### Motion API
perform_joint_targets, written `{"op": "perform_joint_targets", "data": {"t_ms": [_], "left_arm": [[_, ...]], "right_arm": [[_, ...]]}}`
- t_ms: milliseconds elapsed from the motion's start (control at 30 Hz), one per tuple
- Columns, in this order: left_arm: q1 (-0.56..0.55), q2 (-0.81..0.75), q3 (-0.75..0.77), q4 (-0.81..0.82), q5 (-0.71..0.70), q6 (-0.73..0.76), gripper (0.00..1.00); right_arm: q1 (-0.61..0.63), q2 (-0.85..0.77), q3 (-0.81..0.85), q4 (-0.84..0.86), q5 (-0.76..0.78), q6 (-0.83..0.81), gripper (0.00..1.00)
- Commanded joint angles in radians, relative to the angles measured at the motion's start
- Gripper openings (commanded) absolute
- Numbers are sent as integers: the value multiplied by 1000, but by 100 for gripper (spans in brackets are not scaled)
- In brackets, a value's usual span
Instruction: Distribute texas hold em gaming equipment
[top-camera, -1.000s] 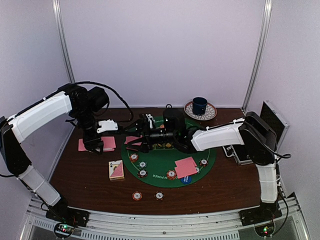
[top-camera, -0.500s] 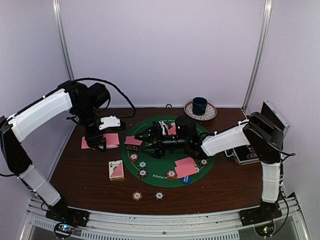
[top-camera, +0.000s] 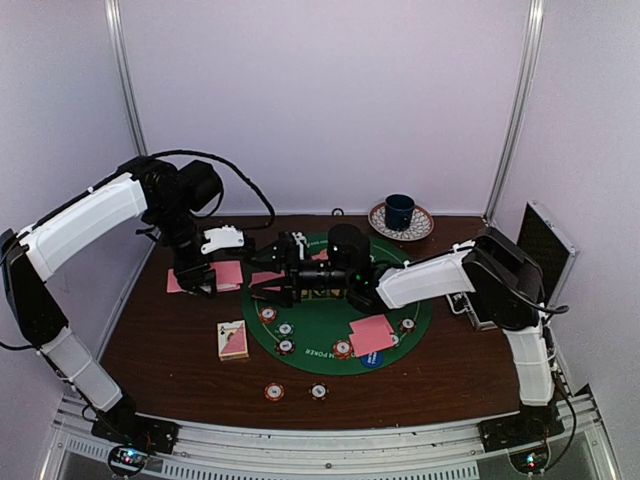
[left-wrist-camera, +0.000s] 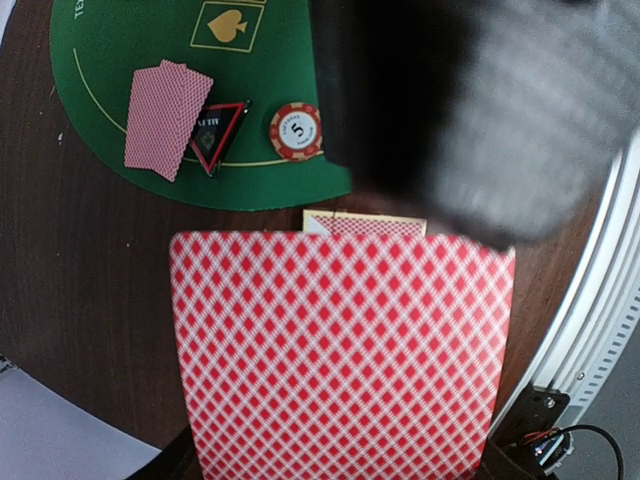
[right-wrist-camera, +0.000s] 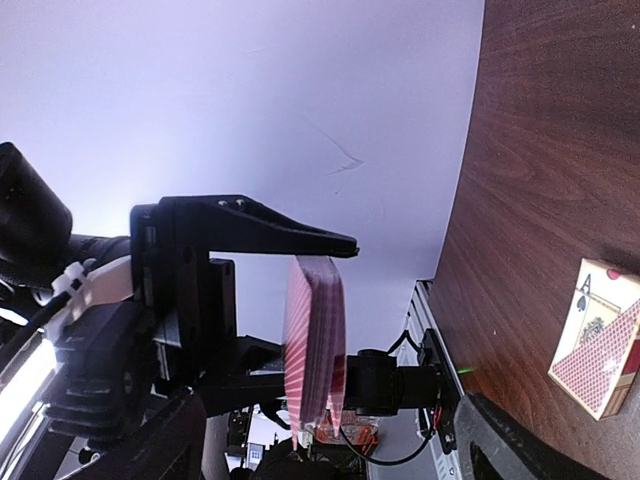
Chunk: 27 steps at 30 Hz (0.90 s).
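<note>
Texas hold 'em deal: a stack of pink-backed playing cards (left-wrist-camera: 340, 350) is held clamped in the left pincer (top-camera: 198, 285) above the left side of the wooden surface (top-camera: 170, 360). The right pincer (top-camera: 268, 282) is extended across the green felt mat (top-camera: 320, 325) towards the stack, jaws parted and apparently short of the cards. On the mat, two cards (left-wrist-camera: 165, 115) are laid beside the black red-edged triangle marker (left-wrist-camera: 213, 135) and an orange-red chip (left-wrist-camera: 295, 131). A card box (top-camera: 233, 340) is set just off the mat.
</note>
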Motion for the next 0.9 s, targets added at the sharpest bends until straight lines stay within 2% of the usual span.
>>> {"op": "perform_joint_targets", "data": {"t_ms": [0,333,867], "left_arm": [[-2,8,32,10,19,-9,0],[-2,16,34,9,23,-13,0],[-2,13,25,10,22,-12,0]], "right_arm": [[19,46,62,44,-22,34,90],[50,139,190,52,-27,69,90],[91,284,426,-51,-33,70,90]]}}
